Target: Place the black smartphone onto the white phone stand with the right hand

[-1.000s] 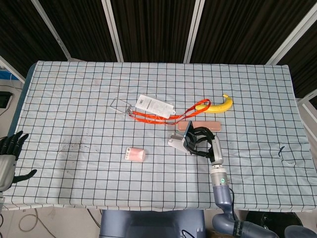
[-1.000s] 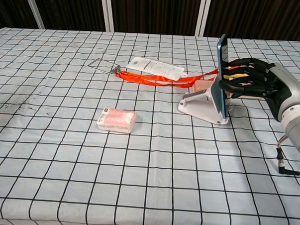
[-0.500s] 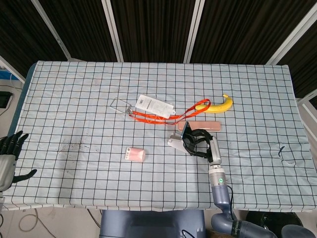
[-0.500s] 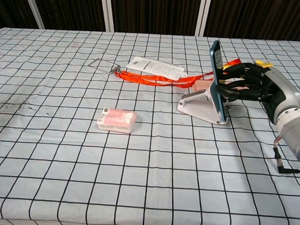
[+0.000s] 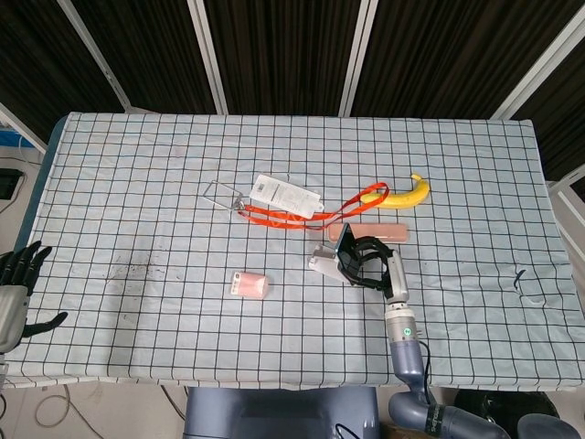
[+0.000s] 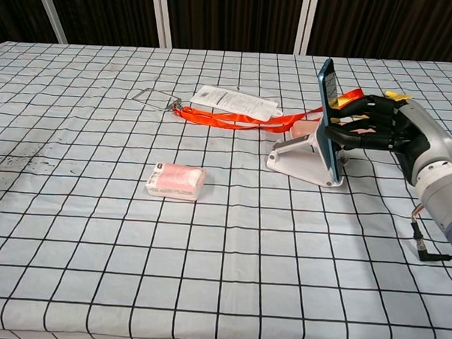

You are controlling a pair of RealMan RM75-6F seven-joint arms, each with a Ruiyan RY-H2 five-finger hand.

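The black smartphone (image 6: 327, 114) stands on edge, its lower end down on the white phone stand (image 6: 301, 161) and its top leaning back. My right hand (image 6: 382, 127) is to the right of it with its fingers wrapped on the phone's back and edges, still holding it. From the head view the phone (image 5: 343, 245) rises over the stand (image 5: 324, 263) with the right hand (image 5: 370, 262) just right of it. At the table's left edge my left hand (image 5: 18, 288) hangs idle, fingers apart, holding nothing.
A pink packet (image 6: 176, 181) lies left of the stand. An orange lanyard (image 6: 236, 120) with a white card (image 6: 233, 101) and a metal clip (image 6: 155, 99) lies behind it. A banana (image 5: 409, 193) and a pink bar (image 5: 370, 232) sit at the back right.
The right hand has shifted slightly left and tilted the phone back a little. The left hand has stayed still.
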